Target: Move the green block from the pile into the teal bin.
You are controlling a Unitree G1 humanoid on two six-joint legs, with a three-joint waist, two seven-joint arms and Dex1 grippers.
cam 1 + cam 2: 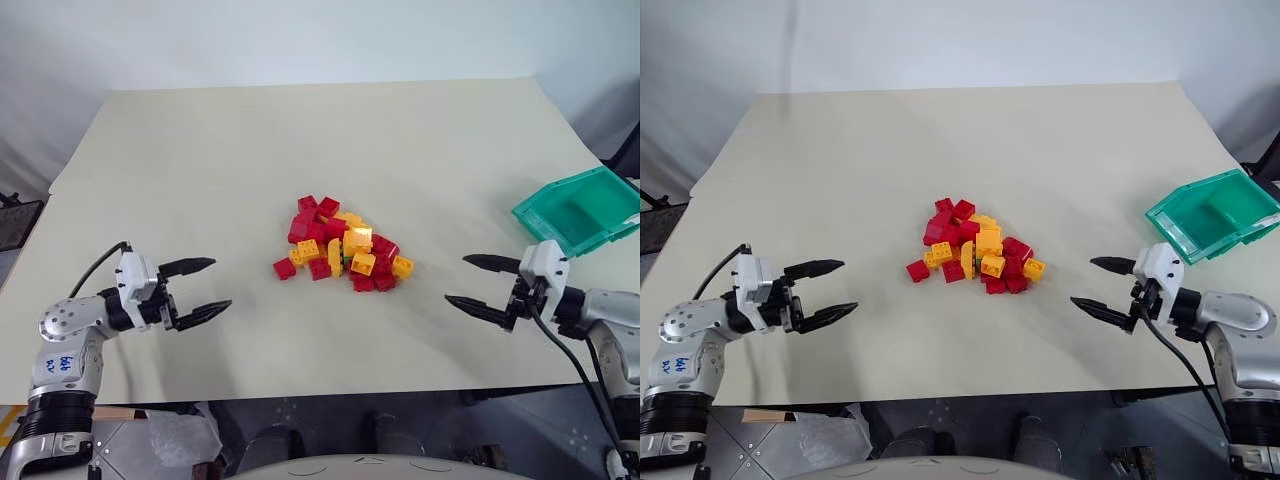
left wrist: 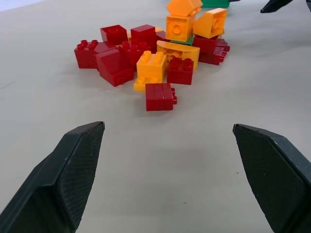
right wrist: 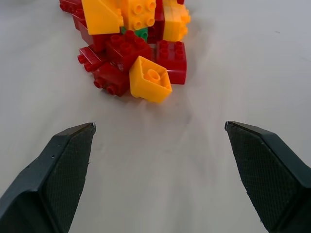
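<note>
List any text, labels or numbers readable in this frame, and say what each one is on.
Blue handwritten marks on a white sticker on the left arm: too small and blurred to read.
White label strip on the teal bin: no text can be made out on it.
The pile of red and yellow bricks: no lettering seen.
The table: no print or signs.

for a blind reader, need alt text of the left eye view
A pile of red and yellow bricks sits mid-table, flanked by the open left gripper and open right gripper. The teal bin stands at the table's right edge.
</note>
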